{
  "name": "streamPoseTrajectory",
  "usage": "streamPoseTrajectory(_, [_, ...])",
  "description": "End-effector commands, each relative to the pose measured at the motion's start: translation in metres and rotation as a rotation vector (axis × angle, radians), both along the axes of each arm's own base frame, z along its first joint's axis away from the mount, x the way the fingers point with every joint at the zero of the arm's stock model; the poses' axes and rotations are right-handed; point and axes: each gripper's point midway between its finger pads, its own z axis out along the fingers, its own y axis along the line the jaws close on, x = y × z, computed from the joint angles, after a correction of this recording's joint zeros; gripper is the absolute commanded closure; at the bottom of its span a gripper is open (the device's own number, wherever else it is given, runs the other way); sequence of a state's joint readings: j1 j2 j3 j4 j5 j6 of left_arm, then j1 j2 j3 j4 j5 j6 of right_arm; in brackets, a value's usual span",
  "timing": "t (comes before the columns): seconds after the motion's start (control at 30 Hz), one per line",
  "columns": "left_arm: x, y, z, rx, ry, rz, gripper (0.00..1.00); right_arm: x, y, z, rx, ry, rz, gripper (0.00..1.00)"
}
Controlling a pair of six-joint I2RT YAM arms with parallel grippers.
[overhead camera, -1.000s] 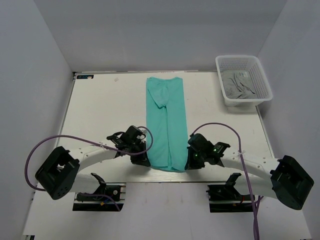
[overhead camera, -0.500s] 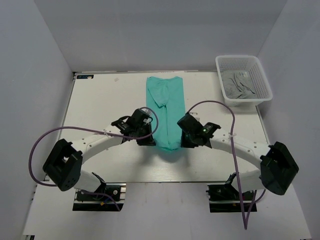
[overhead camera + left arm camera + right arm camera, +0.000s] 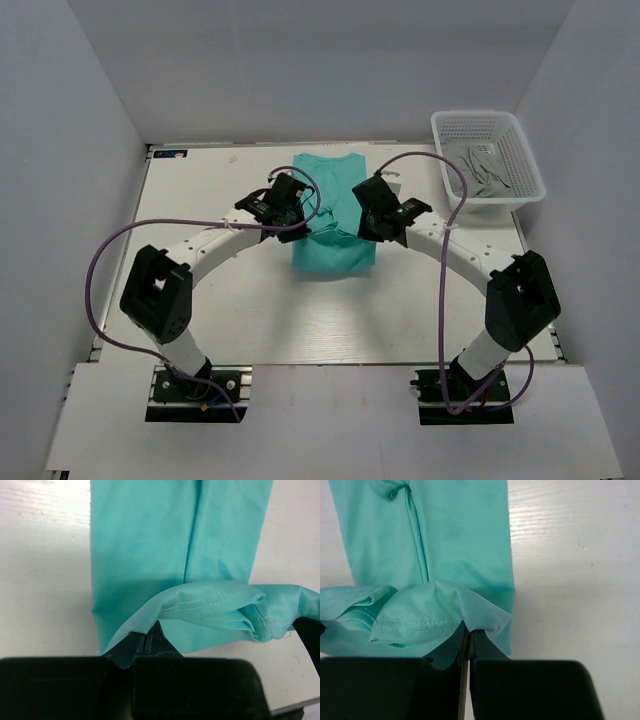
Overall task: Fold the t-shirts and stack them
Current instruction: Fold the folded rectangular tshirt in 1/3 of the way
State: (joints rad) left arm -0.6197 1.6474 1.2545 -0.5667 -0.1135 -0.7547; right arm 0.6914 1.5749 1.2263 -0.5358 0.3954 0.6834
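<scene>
T-shirt [image 3: 335, 255] corners are pinched tight by the left gripper [image 3: 148, 639] and right gripper [image 3: 468, 632], probably to fold its bottom half over the top.

One white mesh basket [image 3: 487, 204] stands on the one worktop [image 3: 220, 320]. Left of the basket lies one turquoise t-shirt [image 3: 335, 255]. On the basket's near side are two arms, the left arm [image 3: 205, 245] and the right arm [image 3: 455, 250], with two purple cables [image 3: 88, 290]. Inside the basket is grey cloth [image 3: 480, 170]; its pieces cannot be counted.
</scene>
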Motion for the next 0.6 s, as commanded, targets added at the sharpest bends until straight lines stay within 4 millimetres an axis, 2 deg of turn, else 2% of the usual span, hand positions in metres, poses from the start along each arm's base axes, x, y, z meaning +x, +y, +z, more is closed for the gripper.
streamPoseTrajectory(0.0, [0.023,0.002,0.012,0.016,-0.051,0.01,1.0,0.031,0.001,0.007,-0.018,-0.051,0.008,1.0])
streamPoseTrajectory(0.07, [0.034,0.003,0.006,0.018,-0.036,0.024,1.0,0.043,0.002,0.014,-0.004,-0.068,0.007,1.0])
streamPoseTrajectory(0.1, [0.041,-0.001,0.007,0.011,-0.046,0.025,1.0,0.05,-0.002,0.004,-0.02,-0.05,0.001,1.0])
streamPoseTrajectory(0.13, [0.045,0.001,0.01,0.006,-0.054,0.034,1.0,0.054,0.0,0.006,-0.014,-0.051,0.005,1.0])
streamPoseTrajectory(0.17, [0.048,-0.001,0.003,0.01,-0.047,0.034,1.0,0.059,0.003,0.003,-0.004,-0.052,0.016,1.0])
streamPoseTrajectory(0.2, [0.055,0.0,0.004,0.009,-0.06,0.036,1.0,0.065,0.004,0.005,0.006,-0.056,0.014,1.0])
streamPoseTrajectory(0.23, [0.062,0.002,0.006,0.006,-0.065,0.048,1.0,0.069,0.005,-0.004,0.001,-0.042,0.013,1.0])
streamPoseTrajectory(0.3, [0.071,0.003,-0.001,0.013,-0.055,0.059,1.0,0.08,0.003,-0.001,0.006,-0.053,-0.002,1.0])
streamPoseTrajectory(0.33, [0.076,0.003,-0.002,0.007,-0.058,0.054,1.0,0.085,0.005,-0.009,0.009,-0.046,-0.003,1.0])
streamPoseTrajectory(0.4, [0.085,0.003,-0.004,0.006,-0.071,0.056,1.0,0.095,0.007,-0.005,0.029,-0.06,0.007,1.0])
streamPoseTrajectory(0.5, [0.097,0.0,-0.01,0.005,-0.069,0.035,1.0,0.106,0.007,-0.019,0.023,-0.039,0.012,1.0])
streamPoseTrajectory(0.53, [0.102,0.004,-0.013,0.007,-0.067,0.047,1.0,0.111,0.008,-0.013,0.035,-0.048,0.01,1.0])
streamPoseTrajectory(0.57, [0.106,0.0,-0.017,0.009,-0.062,0.033,1.0,0.114,0.01,-0.017,0.032,-0.045,0.023,1.0])
